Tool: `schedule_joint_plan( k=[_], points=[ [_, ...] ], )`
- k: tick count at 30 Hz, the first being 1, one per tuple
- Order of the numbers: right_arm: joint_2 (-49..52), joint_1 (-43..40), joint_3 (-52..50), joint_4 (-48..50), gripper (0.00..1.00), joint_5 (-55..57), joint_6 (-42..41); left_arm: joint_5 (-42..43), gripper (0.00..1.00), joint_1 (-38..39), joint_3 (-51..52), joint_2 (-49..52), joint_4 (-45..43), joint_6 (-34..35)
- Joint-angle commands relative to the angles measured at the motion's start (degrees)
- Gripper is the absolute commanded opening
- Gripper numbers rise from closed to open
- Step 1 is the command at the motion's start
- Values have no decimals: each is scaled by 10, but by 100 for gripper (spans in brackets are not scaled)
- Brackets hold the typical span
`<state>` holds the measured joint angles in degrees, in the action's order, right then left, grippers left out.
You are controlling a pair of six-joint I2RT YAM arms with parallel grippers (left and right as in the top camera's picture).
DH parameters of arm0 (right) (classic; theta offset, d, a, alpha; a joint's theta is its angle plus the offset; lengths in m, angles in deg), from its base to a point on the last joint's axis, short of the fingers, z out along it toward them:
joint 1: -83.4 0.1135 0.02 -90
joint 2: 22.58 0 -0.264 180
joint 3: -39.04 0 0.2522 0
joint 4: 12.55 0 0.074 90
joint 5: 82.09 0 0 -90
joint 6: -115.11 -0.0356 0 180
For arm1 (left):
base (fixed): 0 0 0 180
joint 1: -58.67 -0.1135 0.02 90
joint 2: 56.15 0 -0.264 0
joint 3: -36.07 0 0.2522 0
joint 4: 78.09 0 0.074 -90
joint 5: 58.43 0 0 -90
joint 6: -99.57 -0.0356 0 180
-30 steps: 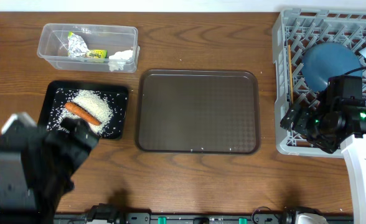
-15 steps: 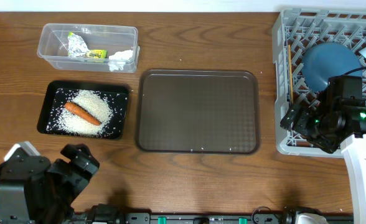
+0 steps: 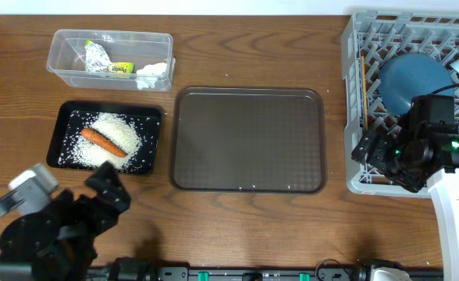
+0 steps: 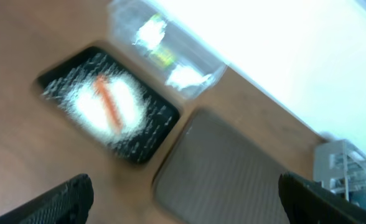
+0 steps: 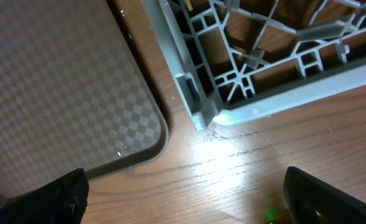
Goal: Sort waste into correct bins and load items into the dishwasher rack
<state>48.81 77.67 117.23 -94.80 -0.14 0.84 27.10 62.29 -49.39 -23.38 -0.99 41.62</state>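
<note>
- Waste looks sorted. Rice [image 3: 112, 129] and carrot [image 3: 103, 141] lie in the black tray [image 3: 67, 117], just ahead of the left jaws. Wrapper [image 3: 98, 56] and tissue [image 3: 153, 72] sit in the tub [image 3: 65, 58], farther ahead of them.
- Left jaws are spread wide and hold nothing. They sit high up behind the black tray's near rim, so a careless swing forward and down could clip it. That would throw loose grains onto the tabletop [image 3: 253, 58], where they are hard to gather.
- The left wrist view is blurred, so I judge any aim taken from it unreliable. A reach for the tub could land on its wall and tip the light wrapper out.
- Right jaws are also wide apart and empty. They are well above the tabletop, over the rack [image 3: 353, 133] corner, with the serving tray [image 3: 249, 140] on their left side. A move down could catch the lattice and drag or jolt the rack.
- Such a jolt could shift the plate [image 3: 413, 78] inside, beyond the right jaws. It could also drop the chopsticks [image 3: 364, 94] through the open grid.
- Cup and bowl cannot be made out for certain. If either is outside the rack, calling the task finished would be the error.
</note>
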Motion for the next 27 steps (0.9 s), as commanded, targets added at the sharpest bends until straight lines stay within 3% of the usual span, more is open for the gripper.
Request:
schedule_joint_plan(
  k=[1,12,27],
  points=[
    [-5,-6,4,0,99,3,8,58,98,10,94,-39,-82,-146],
    [-5,-6,4,0,99,3,8,55,98,30,391,-178,-375,-160],
    [-5,-6,4,0,99,3,8,109,98,30,636,-308,-621,-218]
  ],
)
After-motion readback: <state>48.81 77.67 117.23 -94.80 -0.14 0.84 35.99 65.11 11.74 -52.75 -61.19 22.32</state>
